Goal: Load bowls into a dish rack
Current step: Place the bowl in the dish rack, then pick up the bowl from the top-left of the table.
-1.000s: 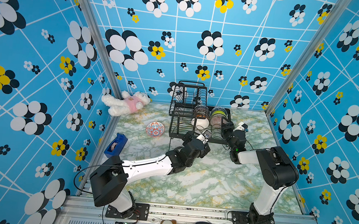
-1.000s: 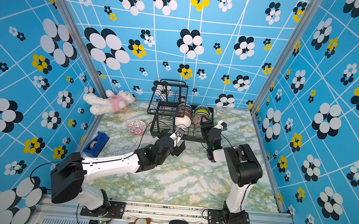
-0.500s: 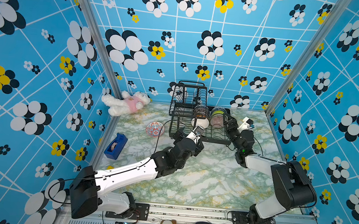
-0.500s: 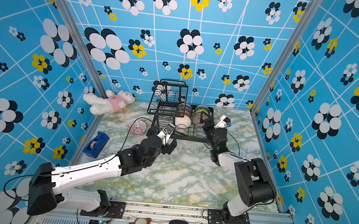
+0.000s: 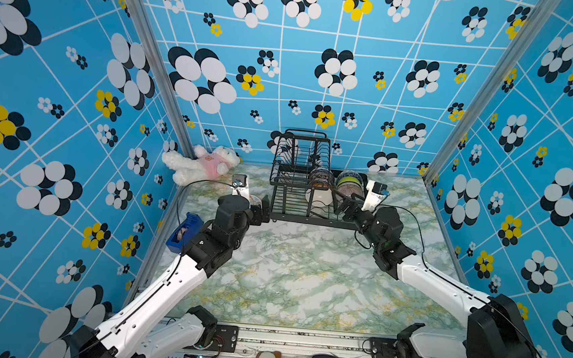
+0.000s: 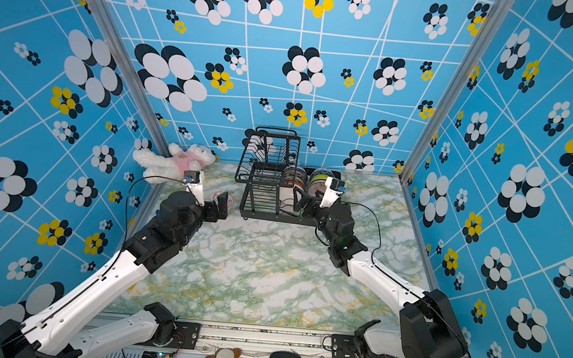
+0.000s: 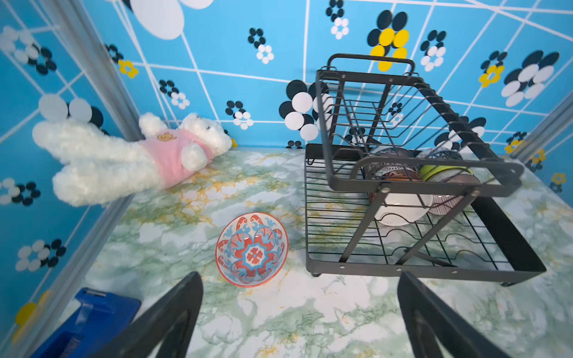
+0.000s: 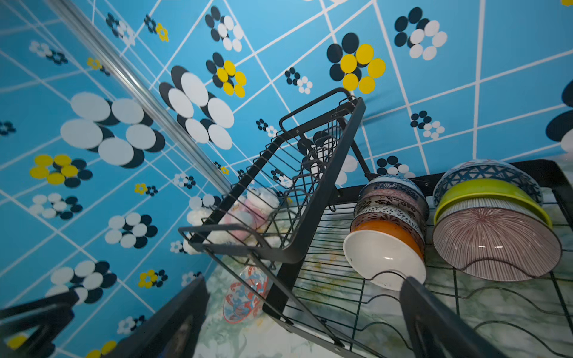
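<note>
The loading looks nearly finished: the large black wire dish rack (image 7: 428, 269) at the back of the green-and-white marbled desk (image 5: 305, 275) already carries two rows of small round bowls standing on edge in its lower tray, and only one bowl is not yet in. That one, red-and-blue floral (image 7: 251, 249), sits upright on the desk just beside the rack's left end. In the right-hand row I count three bowls: a purplish ribbed one (image 8: 496, 245) in front, a lime green one (image 8: 486, 189) behind it, and a blue-and-white lattice one (image 8: 486, 170) at the back. The other row has a plain white bowl (image 8: 384, 257) in front, then a black-and-white patterned one (image 8: 387, 214), a pinkish patterned one (image 8: 390, 198) and a blue-and-white one (image 8: 393, 186). An orange band behind the white bowl may be its own outer wall or a fifth bowl; I cannot tell. So seven or eight are racked and one is left. The single raised upper basket (image 8: 322, 198) holds nothing. The left gripper (image 7: 298, 276) has its jaws spread wide and empty, high above the desk and still well away from the floral bowl. The right gripper (image 8: 304, 280) is likewise wide open and empty at the tray's front, near the white bowl. Also present are one white plush toy in pink (image 7: 148, 155) and one blue tape dispenser (image 7: 93, 313).
</note>
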Available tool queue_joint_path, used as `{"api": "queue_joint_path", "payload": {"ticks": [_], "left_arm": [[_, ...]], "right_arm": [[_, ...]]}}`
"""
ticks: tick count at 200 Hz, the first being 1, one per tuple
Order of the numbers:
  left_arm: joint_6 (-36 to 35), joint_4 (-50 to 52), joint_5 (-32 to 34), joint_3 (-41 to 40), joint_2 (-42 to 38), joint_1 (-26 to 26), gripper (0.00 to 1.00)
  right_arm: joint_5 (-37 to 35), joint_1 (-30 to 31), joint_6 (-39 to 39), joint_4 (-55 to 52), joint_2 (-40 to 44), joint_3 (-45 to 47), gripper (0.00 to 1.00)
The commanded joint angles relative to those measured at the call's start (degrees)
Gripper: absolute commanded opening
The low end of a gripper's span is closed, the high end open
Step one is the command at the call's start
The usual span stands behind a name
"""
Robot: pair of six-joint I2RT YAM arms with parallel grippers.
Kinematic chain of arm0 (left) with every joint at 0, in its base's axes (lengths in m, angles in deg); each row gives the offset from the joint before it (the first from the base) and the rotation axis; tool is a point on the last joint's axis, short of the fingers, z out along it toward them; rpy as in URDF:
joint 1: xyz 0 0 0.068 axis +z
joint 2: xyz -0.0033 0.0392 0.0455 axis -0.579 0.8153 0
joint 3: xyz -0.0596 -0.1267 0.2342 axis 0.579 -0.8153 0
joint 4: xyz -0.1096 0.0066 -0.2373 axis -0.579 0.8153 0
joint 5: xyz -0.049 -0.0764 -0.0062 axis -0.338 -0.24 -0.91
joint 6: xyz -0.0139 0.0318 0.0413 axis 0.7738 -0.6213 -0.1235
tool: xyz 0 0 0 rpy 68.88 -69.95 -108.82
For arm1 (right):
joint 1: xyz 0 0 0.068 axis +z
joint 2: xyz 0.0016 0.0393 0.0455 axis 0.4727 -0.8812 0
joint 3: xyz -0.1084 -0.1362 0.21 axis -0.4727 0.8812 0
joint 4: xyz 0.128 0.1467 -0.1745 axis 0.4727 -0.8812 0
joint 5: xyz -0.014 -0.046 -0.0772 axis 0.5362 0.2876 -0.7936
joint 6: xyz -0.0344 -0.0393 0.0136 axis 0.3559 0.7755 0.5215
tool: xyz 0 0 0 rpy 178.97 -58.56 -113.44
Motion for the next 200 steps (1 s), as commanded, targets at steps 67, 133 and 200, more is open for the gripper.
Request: {"api": "queue_joint_path", "payload": {"ticks": [67,133,200], "left_arm": [[34.8,-13.3,-30.3,-14.5,11.9,19.0,0.95],[45.5,-27.5,-36.4,-15.1,30.3,23.6,0.85],[47.1,-30.4,-33.1,-12.7,38.8,24.2,0.79]], "right_arm": [[-8.6,13.3,23.3,4.5,-3.1,5.7,0.99],[-9.7,14.8,23.8,11.0,-6.0,10.6,1.0],[-8.1,14.8,22.7,10.0,-6.3,10.2,0.99]]}}
